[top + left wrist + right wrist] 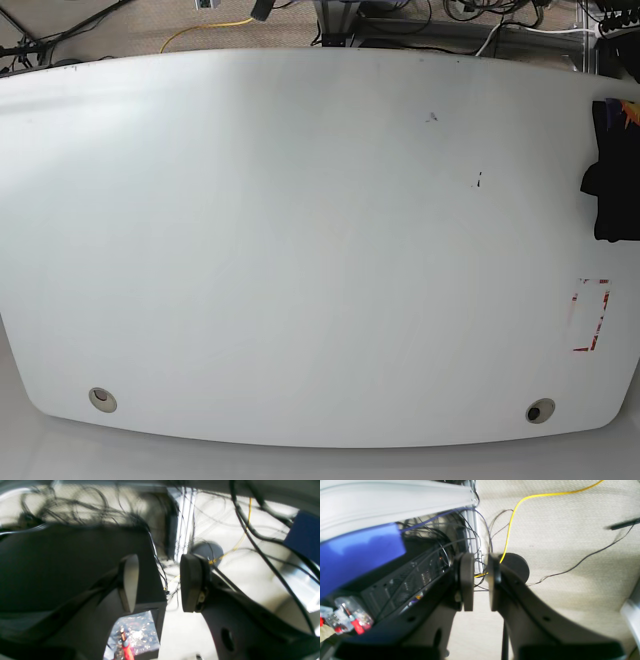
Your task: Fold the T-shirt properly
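My left gripper (pixel 160 583) is partly open, holding nothing. My right gripper (pixel 480 582) stands slightly apart, empty. The T-shirt (pixel 615 170) lies at the table (pixel 300 250) edge.

Robotics lab, bare white table (pixel 300 250), tangled cables (pixel 75 507) over carpeted floor (pixel 557 530), aluminium frame rail (pixel 185 522)

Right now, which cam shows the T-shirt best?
Base view. The T-shirt lies at the table's right edge, cut off by the frame, with a bit of print visible. Both wrist views show none of it, only floor, cables, other clutter and their own grippers.
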`<control>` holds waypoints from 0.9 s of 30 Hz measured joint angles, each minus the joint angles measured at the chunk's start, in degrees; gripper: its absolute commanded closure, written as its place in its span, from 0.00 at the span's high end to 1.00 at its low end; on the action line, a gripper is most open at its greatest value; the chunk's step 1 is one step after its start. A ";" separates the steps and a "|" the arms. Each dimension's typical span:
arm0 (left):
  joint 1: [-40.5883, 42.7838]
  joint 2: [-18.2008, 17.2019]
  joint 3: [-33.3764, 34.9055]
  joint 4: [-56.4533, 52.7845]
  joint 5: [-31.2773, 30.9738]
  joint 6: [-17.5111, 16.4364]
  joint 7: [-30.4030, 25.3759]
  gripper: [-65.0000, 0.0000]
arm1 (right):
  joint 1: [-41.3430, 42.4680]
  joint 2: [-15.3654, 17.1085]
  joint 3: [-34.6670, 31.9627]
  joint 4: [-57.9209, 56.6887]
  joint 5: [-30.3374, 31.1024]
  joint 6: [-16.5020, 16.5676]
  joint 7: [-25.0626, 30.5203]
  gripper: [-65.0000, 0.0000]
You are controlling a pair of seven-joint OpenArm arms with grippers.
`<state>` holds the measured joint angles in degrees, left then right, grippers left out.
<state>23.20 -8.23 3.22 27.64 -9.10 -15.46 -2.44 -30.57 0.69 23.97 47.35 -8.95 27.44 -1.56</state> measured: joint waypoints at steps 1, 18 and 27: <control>-2.01 0.15 0.52 -2.84 0.07 0.04 0.57 0.37 | 1.46 0.17 -0.04 -1.86 -0.33 -0.42 -0.26 0.13; -16.28 1.88 9.33 -16.61 -0.48 12.52 2.54 0.38 | 18.91 5.62 -3.26 -20.76 -4.24 -6.27 0.46 0.14; -16.28 1.73 9.33 -16.63 -0.46 12.92 2.60 0.38 | 18.36 5.38 -7.50 -20.96 -4.15 -10.97 0.44 0.14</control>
<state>6.92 -6.50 12.56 11.00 -9.56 -2.55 0.16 -12.21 6.07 16.47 26.39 -13.10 16.47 -1.13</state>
